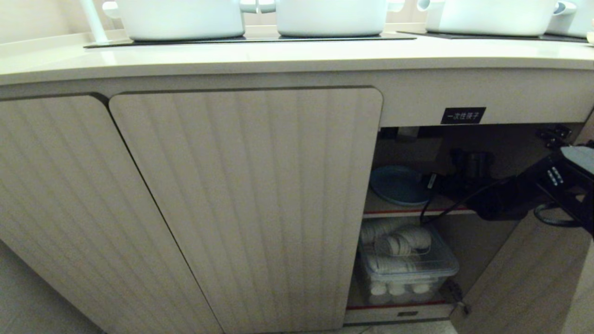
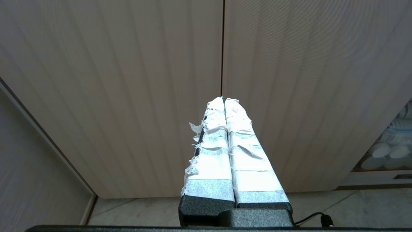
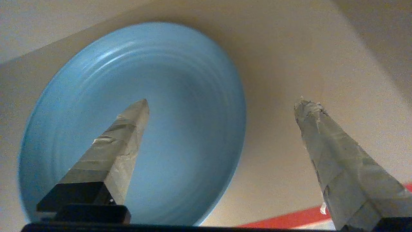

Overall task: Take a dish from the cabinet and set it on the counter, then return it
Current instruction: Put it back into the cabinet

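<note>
Plate (image 3: 180, 106) lies flat on the cabinet (image 1: 246, 204) upper shelf, left side, bare shelf to its right. Right gripper (image 3: 222, 106) inside the opening, fingers spread wide, one over the plate, holding nothing. Box of white cups (image 1: 406, 260) on the shelf below. Left gripper (image 2: 224, 100) closed, empty, facing shut doors. Pots (image 1: 332, 16) on counter (image 1: 297, 55).

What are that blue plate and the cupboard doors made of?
The plate looks like glazed ceramic, possibly melamine: soft sheen, faint concentric rings. The cupboard doors look like matte laminate or wood-look board, going by the even beige vertical ribbing; the core can't be seen.
</note>
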